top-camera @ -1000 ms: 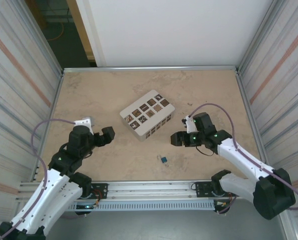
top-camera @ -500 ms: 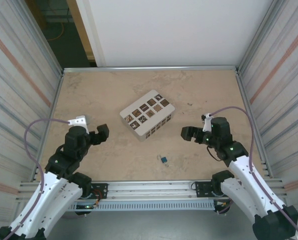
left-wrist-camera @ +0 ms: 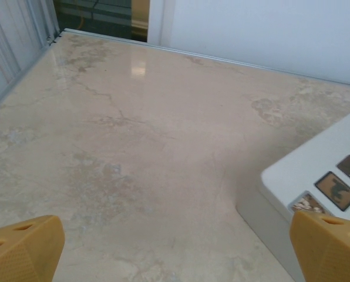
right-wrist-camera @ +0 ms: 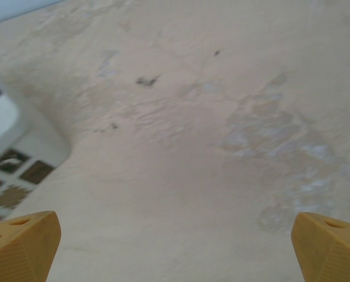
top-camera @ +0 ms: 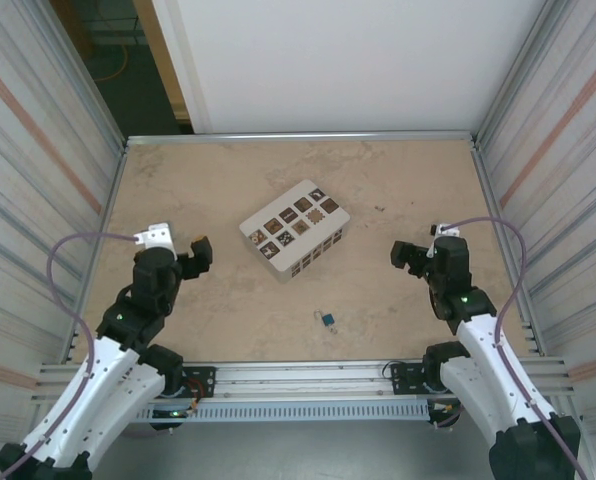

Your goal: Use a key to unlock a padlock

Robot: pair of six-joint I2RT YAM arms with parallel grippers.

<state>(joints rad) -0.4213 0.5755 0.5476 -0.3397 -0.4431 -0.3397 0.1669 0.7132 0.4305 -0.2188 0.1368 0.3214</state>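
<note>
— Padlock?
— I log the padlock (top-camera: pixel 327 320) unmoved on the table (top-camera: pixel 228 180), nearside of the white box (top-camera: pixel 294 228).
— Claws?
— Left gripper (top-camera: pixel 196 254), right gripper (top-camera: pixel 408 256): jaws apart, empty, both drawn back outward.

My left arm (top-camera: pixel 113 350) bent at the near left, left gripper (top-camera: pixel 196 254) wide open and empty, my right arm (top-camera: pixel 488 350) bent at the near right, right gripper (top-camera: pixel 408 254) wide open and empty, both angled inward

One box (top-camera: pixel 294 229), probably one padlock (top-camera: pixel 327 320)
</note>
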